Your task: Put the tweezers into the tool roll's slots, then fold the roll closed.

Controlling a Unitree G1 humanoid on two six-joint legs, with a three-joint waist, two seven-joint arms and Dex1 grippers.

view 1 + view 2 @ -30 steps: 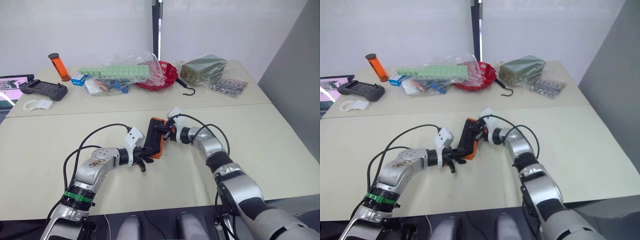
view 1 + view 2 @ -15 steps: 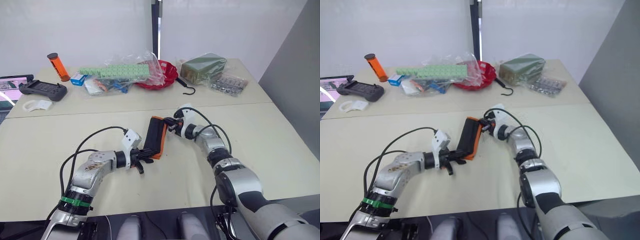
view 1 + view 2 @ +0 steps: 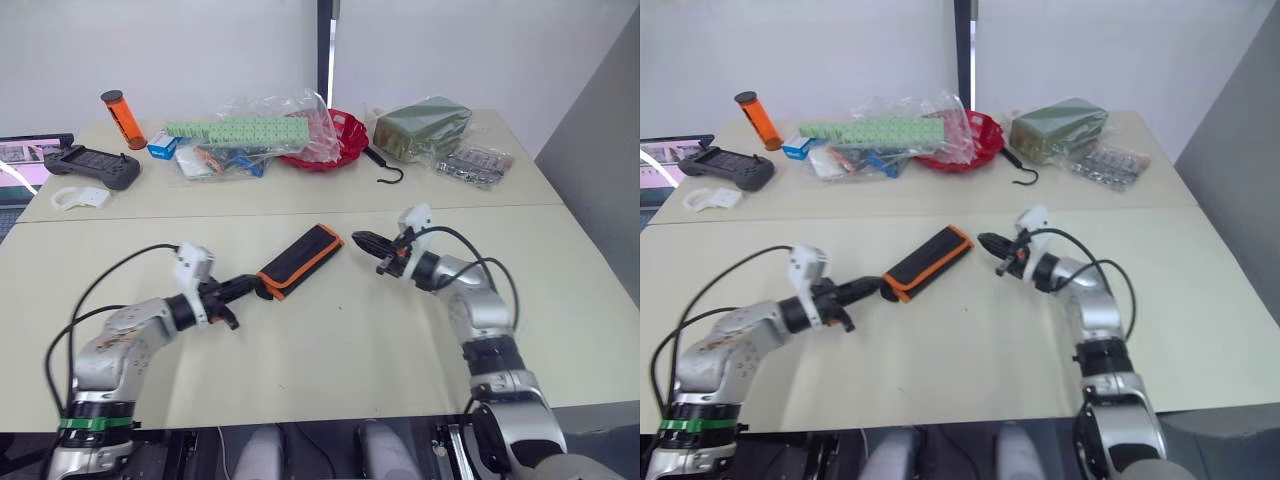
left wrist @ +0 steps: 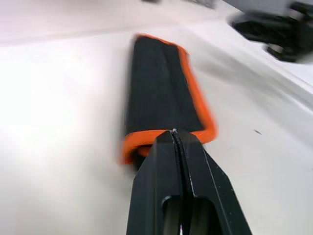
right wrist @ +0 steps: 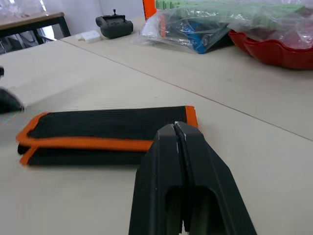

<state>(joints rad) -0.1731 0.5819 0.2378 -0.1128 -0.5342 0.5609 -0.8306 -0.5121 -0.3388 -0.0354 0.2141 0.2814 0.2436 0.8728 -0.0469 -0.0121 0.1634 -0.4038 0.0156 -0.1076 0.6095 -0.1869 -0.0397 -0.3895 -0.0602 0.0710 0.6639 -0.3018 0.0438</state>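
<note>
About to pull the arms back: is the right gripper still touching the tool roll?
Apart. The left eye view shows bare table between the right gripper, fingers shut, and the folded tool roll.

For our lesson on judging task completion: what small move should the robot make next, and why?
Probably draw both arms back: the tool roll lies folded flat on the table, the left end effector is shut at its near end, and the right end effector is shut, clear of it.
</note>
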